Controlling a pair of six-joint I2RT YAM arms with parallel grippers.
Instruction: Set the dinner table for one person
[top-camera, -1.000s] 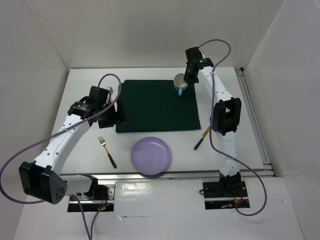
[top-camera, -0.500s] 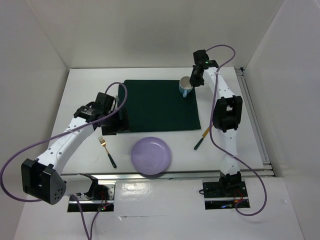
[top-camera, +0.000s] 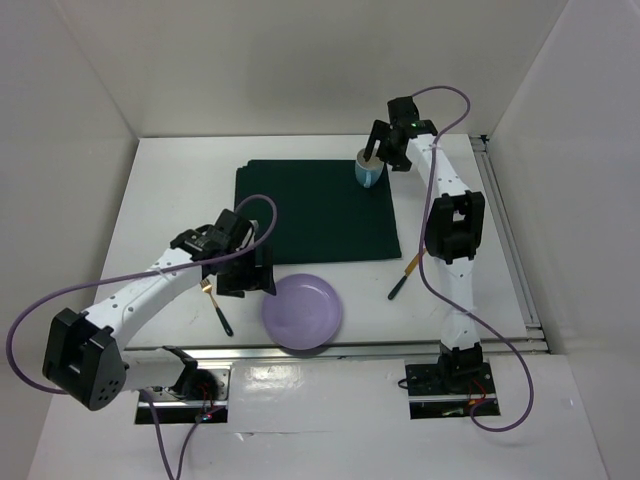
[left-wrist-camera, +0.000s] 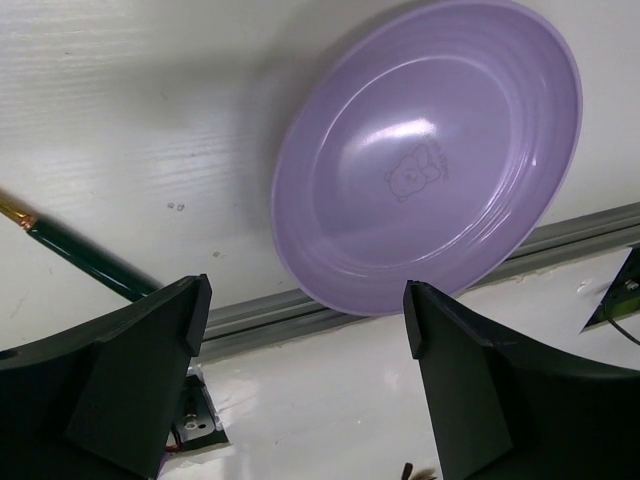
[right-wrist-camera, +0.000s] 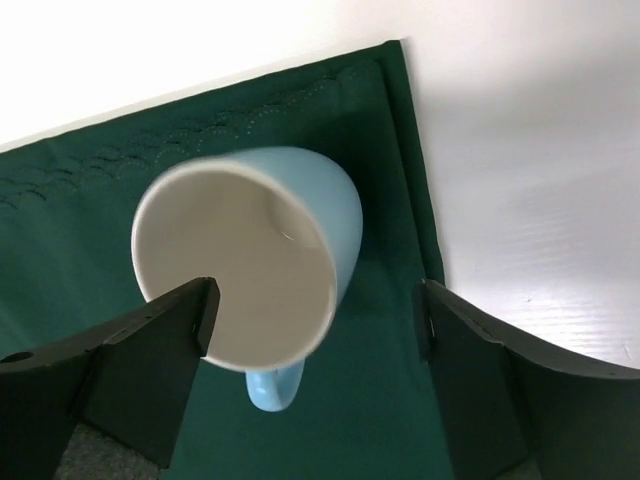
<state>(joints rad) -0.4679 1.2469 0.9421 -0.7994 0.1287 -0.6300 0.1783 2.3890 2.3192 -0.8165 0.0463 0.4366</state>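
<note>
At the near edge of the white counter (top-camera: 170, 190), which serves as the dinner table and carries everything in view, a purple plate (top-camera: 303, 311) lies flat just short of the metal rail (top-camera: 380, 348); the left wrist view shows a small bear outline printed at its centre (left-wrist-camera: 430, 150).

The left claw (top-camera: 250, 283) hangs just beside the plate's left rim with its jaws spread wide and nothing between them (left-wrist-camera: 305, 305); a fork (top-camera: 215, 302) with a gold head and dark green handle lies on the counter to its left, part of it hidden under the arm.

To the right, a second utensil (top-camera: 404, 275) with a dark handle rests at an angle just off the near right corner of the dark green mat (top-camera: 315, 212), which lies flat in the middle of the counter.

At the mat's far right corner stands a pale blue mug (top-camera: 368, 170), upright and empty (right-wrist-camera: 255, 255); the right claw (top-camera: 383, 152) is poised over it, its jaws wide apart, the left finger over the mug's mouth and the right one outside it; a clear gap shows at the right finger, while contact at the left finger cannot be told.
</note>
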